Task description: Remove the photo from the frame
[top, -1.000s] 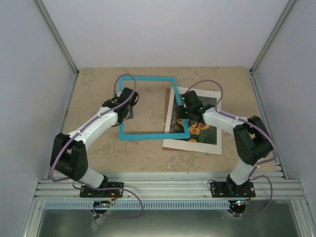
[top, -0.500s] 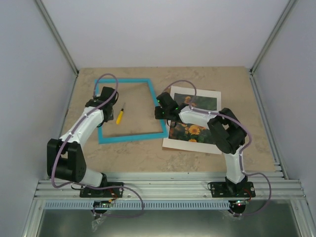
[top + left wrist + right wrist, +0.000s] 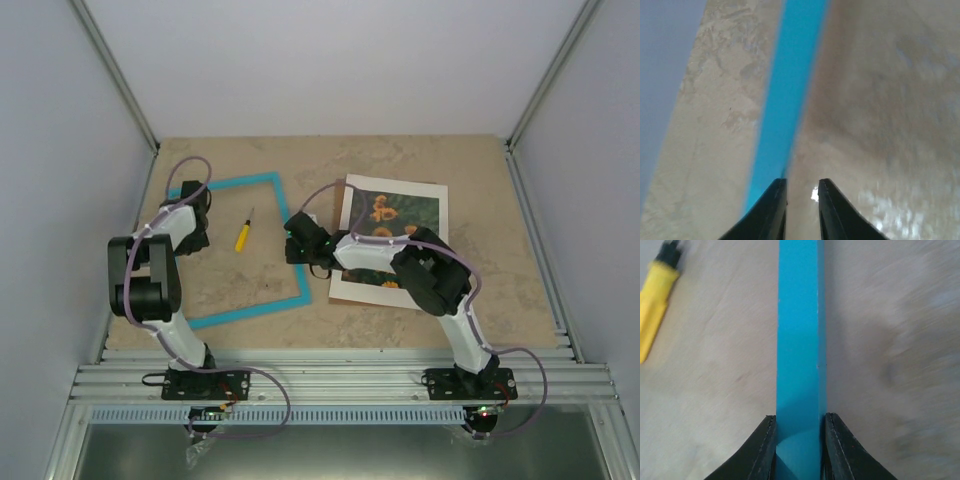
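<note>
The photo (image 3: 395, 208), sunflowers on dark green, lies flat at the right of the table, apart from the frame. The turquoise frame (image 3: 225, 182) lies empty on the left half. My right gripper (image 3: 297, 248) is shut on the frame's right bar (image 3: 797, 315), which fills the gap between its jaws (image 3: 799, 419). My left gripper (image 3: 196, 232) is at the frame's left bar. In the left wrist view that bar (image 3: 790, 75) runs past the outside of the left finger, and only bare table shows in the narrow gap of the gripper (image 3: 801, 182).
A white mat (image 3: 385, 292) lies under the photo. A small yellow screwdriver (image 3: 243, 234) lies on the table inside the frame's opening, and it also shows at the upper left of the right wrist view (image 3: 655, 315). Grey walls close in the table's sides.
Both grippers have swung left with the frame, which has slid off the photo and turned a little. More of the photo and the yellow screwdriver have come into view.
</note>
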